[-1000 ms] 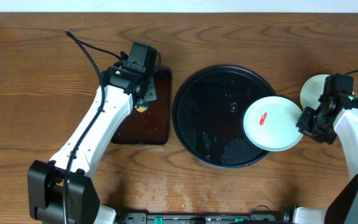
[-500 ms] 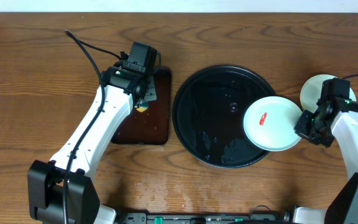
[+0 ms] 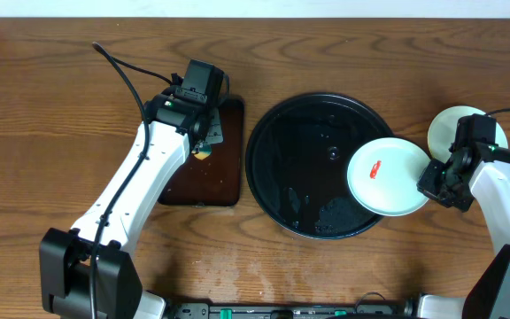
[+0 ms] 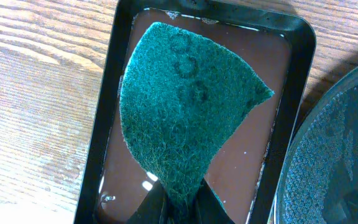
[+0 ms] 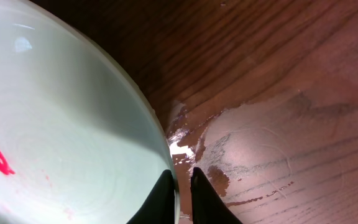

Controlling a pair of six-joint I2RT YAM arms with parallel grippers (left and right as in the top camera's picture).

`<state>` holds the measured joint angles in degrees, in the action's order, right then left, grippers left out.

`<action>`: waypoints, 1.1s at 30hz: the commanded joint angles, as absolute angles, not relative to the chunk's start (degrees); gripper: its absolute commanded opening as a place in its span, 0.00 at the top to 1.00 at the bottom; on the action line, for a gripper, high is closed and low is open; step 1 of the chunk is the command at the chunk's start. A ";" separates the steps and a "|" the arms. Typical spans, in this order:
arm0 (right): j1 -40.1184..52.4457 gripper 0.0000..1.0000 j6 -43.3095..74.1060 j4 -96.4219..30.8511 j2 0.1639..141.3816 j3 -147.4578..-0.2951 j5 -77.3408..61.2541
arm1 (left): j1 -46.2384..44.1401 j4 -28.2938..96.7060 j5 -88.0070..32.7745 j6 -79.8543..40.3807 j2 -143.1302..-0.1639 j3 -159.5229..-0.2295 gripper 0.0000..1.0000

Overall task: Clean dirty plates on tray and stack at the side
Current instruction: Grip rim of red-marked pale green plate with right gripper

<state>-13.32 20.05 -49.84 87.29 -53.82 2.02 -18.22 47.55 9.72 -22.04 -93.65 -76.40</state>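
Observation:
A pale blue-white plate (image 3: 388,175) with a red smear hangs over the right rim of the round black tray (image 3: 304,173). My right gripper (image 3: 436,175) is shut on its right edge; the right wrist view shows the plate (image 5: 55,130) pinched between my fingers (image 5: 182,186). A pale yellow plate (image 3: 450,127) lies on the table behind my right wrist, partly hidden. My left gripper (image 3: 200,143) is shut on a green scouring pad (image 4: 185,118) and holds it over the dark brown rectangular tray (image 4: 107,124). No third plate shows.
The brown rectangular tray (image 3: 204,164) sits left of the black tray, close to it. The black tray's edge shows in the left wrist view (image 4: 328,162). A black cable (image 3: 122,71) runs across the table's back left. Wet patches lie on the wood (image 5: 241,149).
My right gripper and arm have shifted slightly toward the left and front, still holding the plate's edge. The plate barely moved. The left arm has not moved.

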 commanded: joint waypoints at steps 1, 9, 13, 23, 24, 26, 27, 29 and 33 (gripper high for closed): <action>-13.06 0.92 20.58 -49.67 87.26 -53.45 2.28 | -18.02 47.46 10.04 -21.67 -94.30 -76.16 0.92; -13.06 0.89 20.56 -49.69 87.26 -53.45 2.28 | -18.02 47.46 10.04 -21.67 -94.30 -76.16 0.92; -13.06 0.90 20.56 -49.69 87.26 -53.45 2.28 | -18.02 47.46 10.04 -21.67 -94.30 -76.16 0.92; -13.06 0.99 20.56 -49.52 87.26 -53.45 1.43 | -18.02 47.44 10.04 -21.67 -94.30 -76.16 0.92; -13.06 0.99 20.53 -49.12 87.24 -53.45 0.49 | -18.02 47.44 10.04 -21.67 -94.30 -76.16 0.92; -13.06 0.99 19.99 -47.44 87.22 -53.54 -2.44 | -18.02 47.40 10.04 -21.67 -94.30 -76.16 0.92; -13.06 0.99 18.72 -46.30 87.22 -53.63 -4.75 | -18.02 47.24 10.07 -21.67 -94.30 -76.16 0.92; -12.95 0.99 16.64 -44.23 87.22 -53.95 -9.43 | -18.02 47.09 10.04 -21.67 -94.30 -76.16 0.92; -11.84 0.99 14.44 -39.05 87.22 -54.70 -16.99 | -18.02 47.05 10.04 -21.67 -94.30 -76.16 0.92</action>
<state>-13.17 17.43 -41.82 87.29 -53.82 -8.03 -18.22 47.27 9.72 -22.04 -93.65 -76.40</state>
